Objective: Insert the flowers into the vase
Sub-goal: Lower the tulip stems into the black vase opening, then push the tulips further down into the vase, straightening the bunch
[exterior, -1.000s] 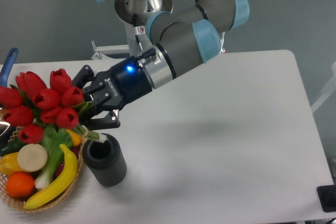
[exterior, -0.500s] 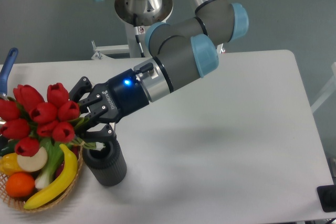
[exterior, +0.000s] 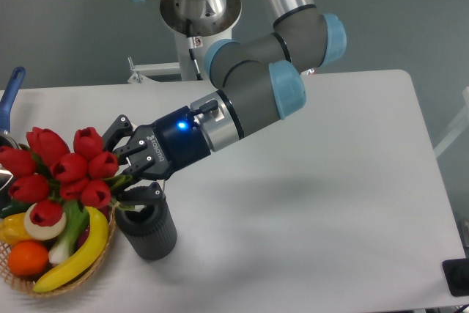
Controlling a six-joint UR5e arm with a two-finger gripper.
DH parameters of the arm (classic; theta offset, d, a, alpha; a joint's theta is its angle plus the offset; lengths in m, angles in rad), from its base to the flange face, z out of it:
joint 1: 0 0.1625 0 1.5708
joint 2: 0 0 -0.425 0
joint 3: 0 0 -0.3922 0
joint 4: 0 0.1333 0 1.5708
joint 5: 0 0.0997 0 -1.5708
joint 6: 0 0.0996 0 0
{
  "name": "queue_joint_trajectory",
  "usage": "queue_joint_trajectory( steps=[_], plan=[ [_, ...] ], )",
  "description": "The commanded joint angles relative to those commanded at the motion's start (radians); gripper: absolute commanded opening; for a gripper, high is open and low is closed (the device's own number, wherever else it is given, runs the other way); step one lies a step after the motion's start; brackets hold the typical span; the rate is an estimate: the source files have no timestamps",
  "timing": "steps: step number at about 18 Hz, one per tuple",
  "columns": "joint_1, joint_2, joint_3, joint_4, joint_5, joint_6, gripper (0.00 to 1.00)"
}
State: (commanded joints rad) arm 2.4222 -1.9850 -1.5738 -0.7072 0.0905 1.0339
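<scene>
My gripper [exterior: 126,175] clamps the flowers [exterior: 62,174] sideways over the vase [exterior: 147,226]; tilted stems could catch its rim and tip it.

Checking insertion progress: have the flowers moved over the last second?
Yes. The flowers have dropped lower toward the vase, which stayed put.
</scene>
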Motion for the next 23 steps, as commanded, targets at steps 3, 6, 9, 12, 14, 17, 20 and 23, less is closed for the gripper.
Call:
queue_joint_trajectory(
  steps=[3, 6, 9, 12, 14, 17, 20, 23],
  plan=[
    [0.002, 0.000, -0.006, 0.000, -0.008, 0.000, 0.32],
    [0.002, -0.017, -0.006, 0.000, -0.008, 0.015, 0.32],
    [0.002, -0.031, -0.008, 0.000, -0.008, 0.035, 0.34],
    [0.005, -0.032, -0.014, 0.000, -0.009, 0.044, 0.34],
    [0.009, -0.035, -0.026, 0.000, -0.008, 0.058, 0.34],
    [0.011, -0.034, -0.051, 0.000, -0.008, 0.064, 0.34],
    [0.011, -0.035, -0.060, 0.000, -0.008, 0.080, 0.34],
    [0.011, -0.035, -0.081, 0.000, -0.008, 0.098, 0.34]
  ],
)
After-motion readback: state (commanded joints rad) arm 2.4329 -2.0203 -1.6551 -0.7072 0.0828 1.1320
